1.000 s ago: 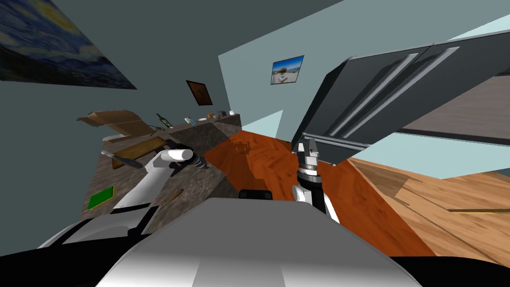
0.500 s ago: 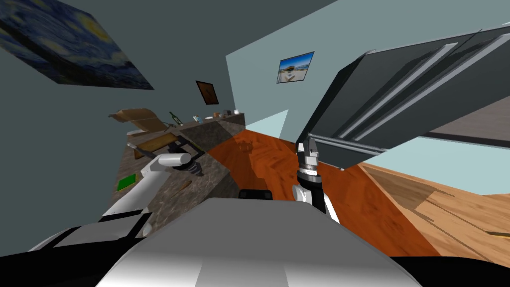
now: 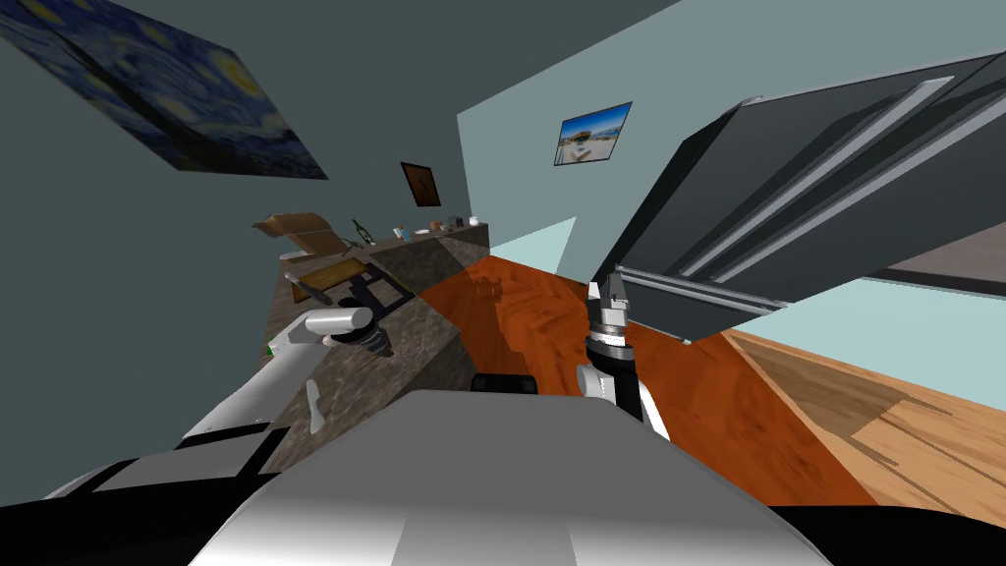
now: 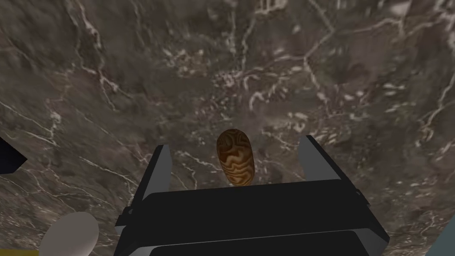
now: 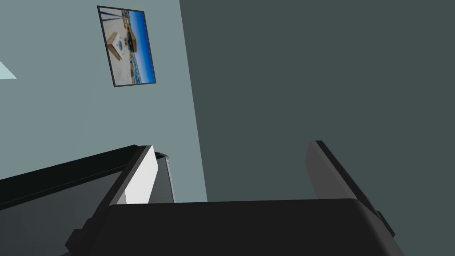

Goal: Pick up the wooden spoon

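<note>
Wooden spoon progress: approach looks done; closing and lifting remain.
Countertop: dark, marbled.
Right gripper: fingers wide, off the countertop.
Left gripper: fingers wide, over the countertop, straddling the spoon's bowl.
Wooden spoon: lying on the countertop, ungrasped.

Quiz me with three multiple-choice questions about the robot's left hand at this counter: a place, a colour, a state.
1. Where does the wooden spoon lie?
A. between the fingers of the left hand
B. on the floor
C. in a drawer
2. What colour is the countertop?
A. white
B. dark grey-brown with pale veins
C. green
3. How is the left hand?
A. shut on the spoon
B. shut on nothing
C. open
1 A: its rounded end shows between the fingers. 2 B: veined dark stone surrounds the spoon. 3 C: both fingers stand clear of the spoon.
</note>
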Controlling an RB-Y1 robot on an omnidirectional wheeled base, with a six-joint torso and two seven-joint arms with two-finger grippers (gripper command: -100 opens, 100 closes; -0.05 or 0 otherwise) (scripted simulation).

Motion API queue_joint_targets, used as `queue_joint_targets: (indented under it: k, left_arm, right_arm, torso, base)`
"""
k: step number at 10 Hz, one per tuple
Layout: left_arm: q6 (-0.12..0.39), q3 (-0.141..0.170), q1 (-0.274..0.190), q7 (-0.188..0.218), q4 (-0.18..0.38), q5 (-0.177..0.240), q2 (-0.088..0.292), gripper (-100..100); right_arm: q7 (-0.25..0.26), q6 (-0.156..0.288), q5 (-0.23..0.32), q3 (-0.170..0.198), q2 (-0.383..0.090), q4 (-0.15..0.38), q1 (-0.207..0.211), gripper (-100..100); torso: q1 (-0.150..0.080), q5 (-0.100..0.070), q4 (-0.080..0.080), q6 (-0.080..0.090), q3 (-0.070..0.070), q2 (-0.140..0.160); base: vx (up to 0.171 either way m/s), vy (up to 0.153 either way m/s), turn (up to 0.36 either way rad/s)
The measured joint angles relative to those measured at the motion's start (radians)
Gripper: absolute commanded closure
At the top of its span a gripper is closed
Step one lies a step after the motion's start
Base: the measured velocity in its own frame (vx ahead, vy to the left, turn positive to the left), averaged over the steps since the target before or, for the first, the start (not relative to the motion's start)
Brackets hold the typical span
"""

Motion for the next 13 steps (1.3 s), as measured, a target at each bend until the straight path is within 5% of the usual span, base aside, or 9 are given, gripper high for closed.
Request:
queue_joint_targets:
  k: [2, 3, 7, 8, 9, 12, 13]
  left_arm:
    - [-0.036, -0.010, -0.006, -0.019, 0.040, -0.018, -0.018, -100]
    - [-0.040, -0.011, -0.006, -0.021, 0.043, -0.019, -0.019, 100]
    - [-0.039, -0.011, -0.006, -0.020, 0.042, -0.019, -0.019, 100]
    - [-0.039, -0.011, -0.006, -0.020, 0.042, -0.019, -0.019, 0]
    - [-0.039, -0.011, -0.006, -0.020, 0.042, -0.019, -0.019, 100]
    - [0.006, 0.000, -0.006, 0.001, -0.005, 0.004, 0.007, 100]
    - [0.009, 0.000, -0.007, 0.003, -0.007, 0.005, 0.007, 0]
  right_arm:
    - [0.000, 0.000, 0.000, 0.000, 0.000, 0.000, 0.000, 0]
    - [0.000, 0.000, 0.000, 0.000, 0.000, 0.000, 0.000, 0]
    - [0.000, 0.000, 0.000, 0.000, 0.000, 0.000, 0.000, 0]
    - [0.000, 0.000, 0.000, 0.000, 0.000, 0.000, 0.000, 0]
    - [0.000, 0.000, 0.000, 0.000, 0.000, 0.000, 0.000, 0]
    - [0.000, 0.000, 0.000, 0.000, 0.000, 0.000, 0.000, 0]
    - [0.000, 0.000, 0.000, 0.000, 0.000, 0.000, 0.000, 0]
  torso:
    - [0.000, 0.000, 0.000, 0.000, 0.000, 0.000]
    - [-0.001, 0.000, 0.000, 0.000, 0.000, 0.000]
    - [0.000, 0.000, 0.000, 0.000, -0.001, -0.001]
    - [0.000, 0.000, 0.000, 0.000, -0.001, -0.001]
    - [0.001, 0.000, 0.000, 0.000, -0.001, -0.001]
    - [-0.001, 0.000, 0.000, 0.000, 0.000, -0.001]
    - [0.000, 0.000, 0.000, 0.000, -0.001, -0.001]
  base:
    - [0.000, 0.000, 0.000]
    - [0.000, 0.000, 0.000]
    - [0.000, 0.000, 0.000]
    - [0.000, 0.000, 0.000]
    - [0.000, 0.000, 0.000]
    - [-0.001, -0.001, 0.005]
    - [0.000, 0.000, 0.000]
